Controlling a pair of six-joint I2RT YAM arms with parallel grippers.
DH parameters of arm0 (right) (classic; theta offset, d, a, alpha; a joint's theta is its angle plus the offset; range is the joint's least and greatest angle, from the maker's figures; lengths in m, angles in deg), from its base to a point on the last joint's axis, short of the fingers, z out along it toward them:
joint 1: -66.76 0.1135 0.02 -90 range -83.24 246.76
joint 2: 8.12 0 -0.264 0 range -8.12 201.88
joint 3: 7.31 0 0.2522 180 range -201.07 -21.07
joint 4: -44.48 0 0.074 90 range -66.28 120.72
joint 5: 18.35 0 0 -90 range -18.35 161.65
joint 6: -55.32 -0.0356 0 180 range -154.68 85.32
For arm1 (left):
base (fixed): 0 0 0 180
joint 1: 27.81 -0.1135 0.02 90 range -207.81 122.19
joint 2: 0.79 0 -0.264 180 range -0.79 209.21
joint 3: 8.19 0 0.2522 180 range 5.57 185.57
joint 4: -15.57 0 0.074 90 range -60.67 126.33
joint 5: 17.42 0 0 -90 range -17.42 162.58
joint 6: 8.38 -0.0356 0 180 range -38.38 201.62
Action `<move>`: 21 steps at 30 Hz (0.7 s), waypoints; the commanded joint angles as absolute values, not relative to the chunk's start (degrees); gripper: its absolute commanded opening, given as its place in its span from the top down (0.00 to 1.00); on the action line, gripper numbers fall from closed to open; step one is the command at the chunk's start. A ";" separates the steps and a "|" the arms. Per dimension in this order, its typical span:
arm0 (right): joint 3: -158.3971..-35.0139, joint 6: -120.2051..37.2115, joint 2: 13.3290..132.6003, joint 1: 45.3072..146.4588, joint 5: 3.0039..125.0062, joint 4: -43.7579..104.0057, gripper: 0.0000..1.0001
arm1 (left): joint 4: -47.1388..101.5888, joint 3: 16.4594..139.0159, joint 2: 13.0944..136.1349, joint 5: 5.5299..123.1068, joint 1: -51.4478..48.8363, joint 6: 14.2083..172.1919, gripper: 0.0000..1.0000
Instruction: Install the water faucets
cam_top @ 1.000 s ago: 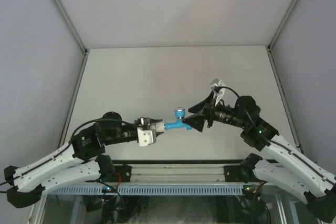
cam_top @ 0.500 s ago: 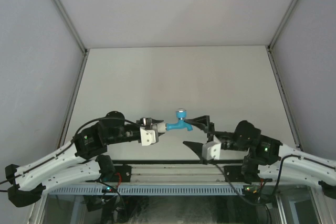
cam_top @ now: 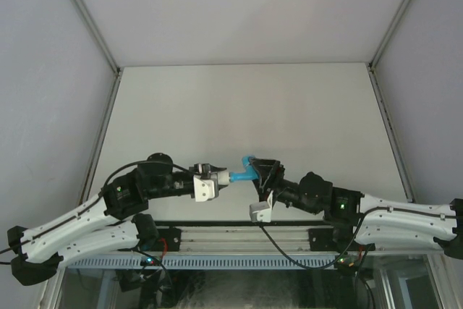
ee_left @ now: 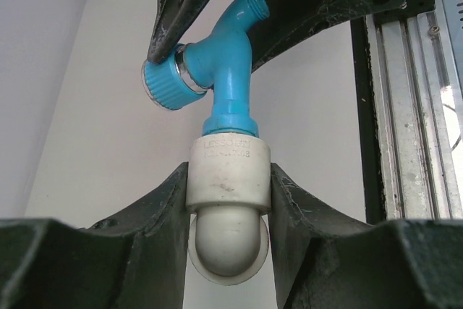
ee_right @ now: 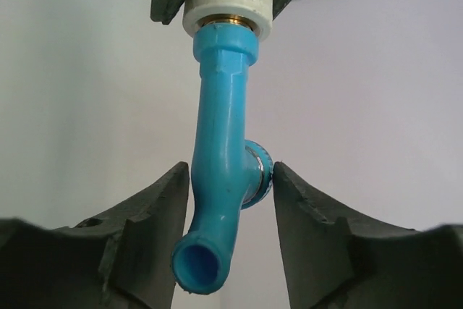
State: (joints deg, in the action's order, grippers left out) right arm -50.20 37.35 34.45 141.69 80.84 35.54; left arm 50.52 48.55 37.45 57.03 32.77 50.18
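The bright blue water faucet (cam_top: 247, 172) hangs in the air over the table's near edge, its threaded end seated in a white-grey pipe fitting (cam_top: 221, 176). My left gripper (cam_top: 215, 176) is shut on that fitting (ee_left: 229, 179), with the faucet (ee_left: 230, 70) sticking out beyond its fingertips (ee_left: 166, 208). My right gripper (cam_top: 259, 172) comes from the opposite side and straddles the faucet (ee_right: 221, 164). One of its fingers (ee_right: 163, 208) presses the body and the other meets the ribbed handle. The spout opening points toward the right wrist camera.
The pale table (cam_top: 239, 106) is walled by grey panels at the back and both sides. An aluminium rail (cam_top: 239, 235) with the arm bases runs along the near edge, just below both grippers. The same rail (ee_left: 405, 106) shows in the left wrist view.
My right arm let go of the faucet, swung down and round with jaws wide, and has come back from below to close on it. The left arm held still.
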 commanded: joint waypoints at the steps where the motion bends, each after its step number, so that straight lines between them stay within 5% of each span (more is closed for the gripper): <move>1: -52.12 32.85 32.75 142.61 80.49 37.52 0.56 | 48.39 51.34 36.53 56.28 32.60 51.12 1.00; 12: -58.55 6.82 27.36 135.69 60.36 24.88 1.00 | 48.70 51.26 37.49 59.14 32.62 49.36 1.00; 21: -60.61 -15.79 27.86 124.08 43.70 25.57 1.00 | 49.09 51.45 39.08 64.02 32.60 47.91 1.00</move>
